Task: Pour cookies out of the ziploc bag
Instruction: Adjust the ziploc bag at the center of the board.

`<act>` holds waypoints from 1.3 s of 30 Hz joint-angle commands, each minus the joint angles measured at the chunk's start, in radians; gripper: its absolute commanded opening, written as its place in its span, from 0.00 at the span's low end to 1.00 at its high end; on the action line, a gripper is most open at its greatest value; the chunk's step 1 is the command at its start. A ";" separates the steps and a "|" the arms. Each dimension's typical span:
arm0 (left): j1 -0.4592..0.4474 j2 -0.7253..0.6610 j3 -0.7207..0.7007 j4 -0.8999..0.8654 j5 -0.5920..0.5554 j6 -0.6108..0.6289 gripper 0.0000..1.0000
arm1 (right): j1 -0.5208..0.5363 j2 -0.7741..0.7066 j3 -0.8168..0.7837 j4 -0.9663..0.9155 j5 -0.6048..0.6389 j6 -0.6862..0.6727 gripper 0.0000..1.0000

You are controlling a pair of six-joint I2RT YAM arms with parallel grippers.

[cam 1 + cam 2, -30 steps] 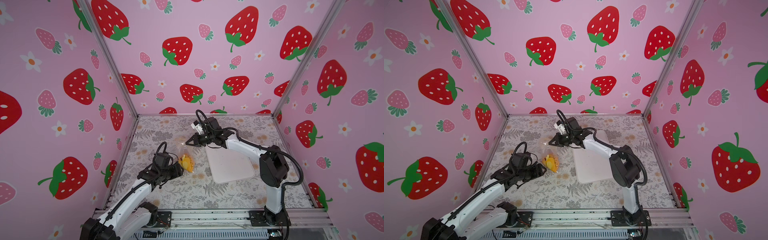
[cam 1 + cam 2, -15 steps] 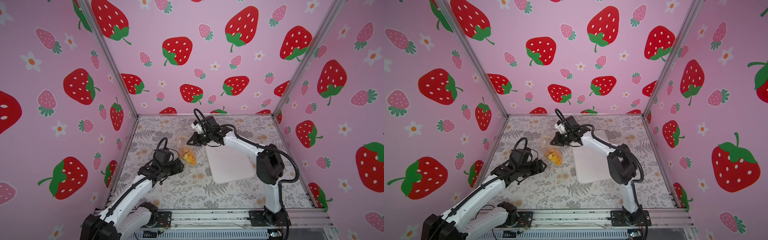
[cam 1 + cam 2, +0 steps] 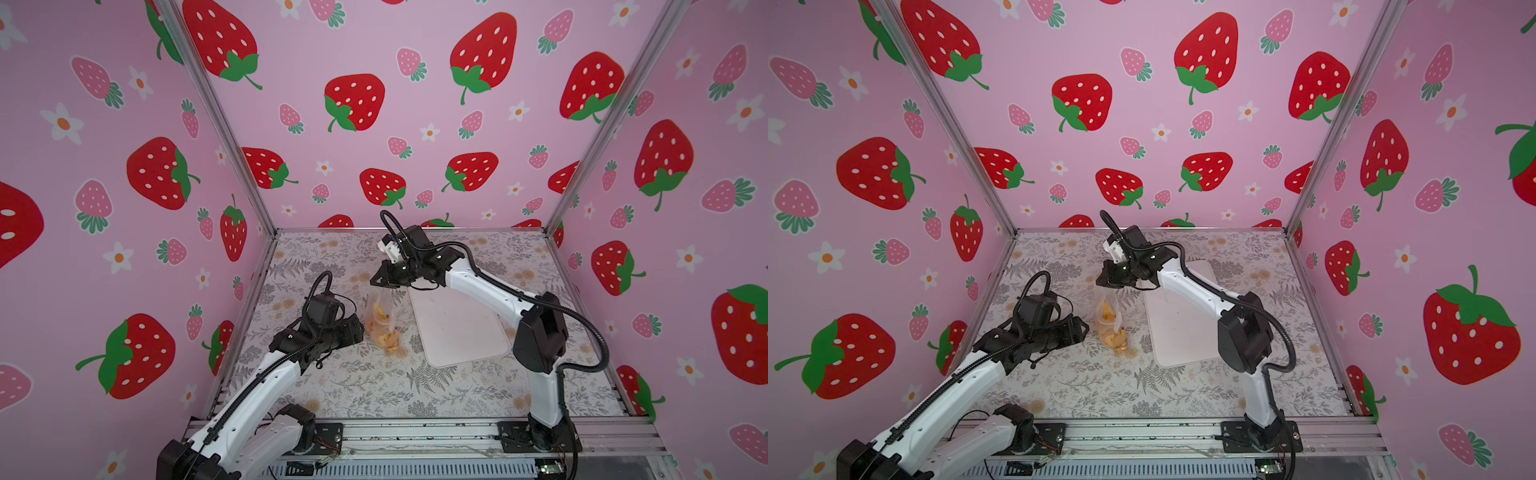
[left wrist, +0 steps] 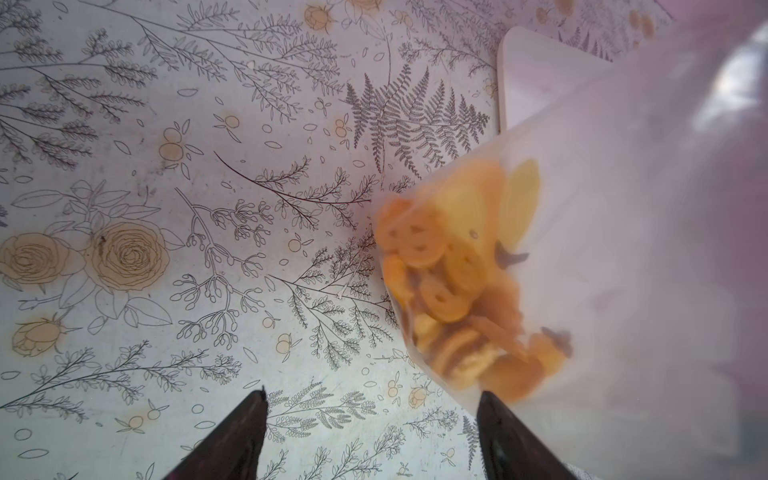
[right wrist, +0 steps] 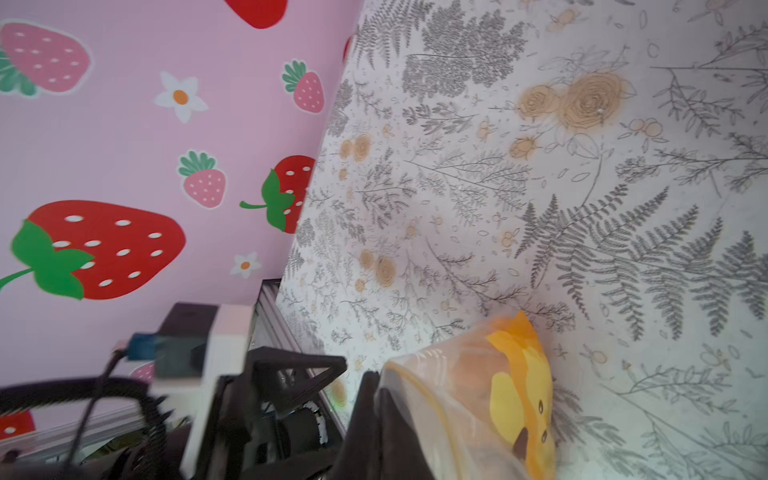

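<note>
We judge the step in hand to be a grip on the bottom of the ziploc bag (image 3: 383, 312), so that it can be tipped up and emptied. The right fingers (image 3: 376, 283) are pressed together on the bag's top edge and it hangs from them. In the right wrist view its mouth looks partly open. All the cookies (image 3: 386, 337) are heaped in its lower end, low over the desk (image 3: 353, 386); whether the bag rests on the desk we cannot tell.

To do this well, we should catch the bottom seam or a corner of bare plastic, not the heap, since the biscuits would crack and the film would slip off them. We should close only once plastic lies between both fingers. The white tray (image 3: 457, 328) lies at 3 o'clock of the bag in both top views. We would carry the mouth over it before raising the bottom, and keep the right pinch firm and low so nothing scatters on the cloth.

The left fingers (image 3: 360, 328) are spread wide and hold nothing. In a top view they sit at 9 o'clock of the cookie heap, just beside the bag. The left wrist view shows the bag not yet between them. It lies ahead and to the side of one finger (image 4: 511, 440), whose tip is just beside the bag's lower edge. The gap itself shows only desk, so a small sideways shift looks needed first.
</note>
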 commanded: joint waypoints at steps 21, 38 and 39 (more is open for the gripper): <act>0.064 0.103 0.131 0.007 -0.027 0.059 0.85 | -0.023 -0.181 -0.215 0.132 -0.089 -0.007 0.00; 0.058 0.227 0.120 0.142 0.170 0.087 0.92 | -0.058 -0.445 -0.666 0.178 -0.007 -0.040 0.00; 0.050 0.231 0.118 0.145 0.175 0.094 0.92 | -0.062 -0.442 -0.661 0.179 -0.012 -0.041 0.00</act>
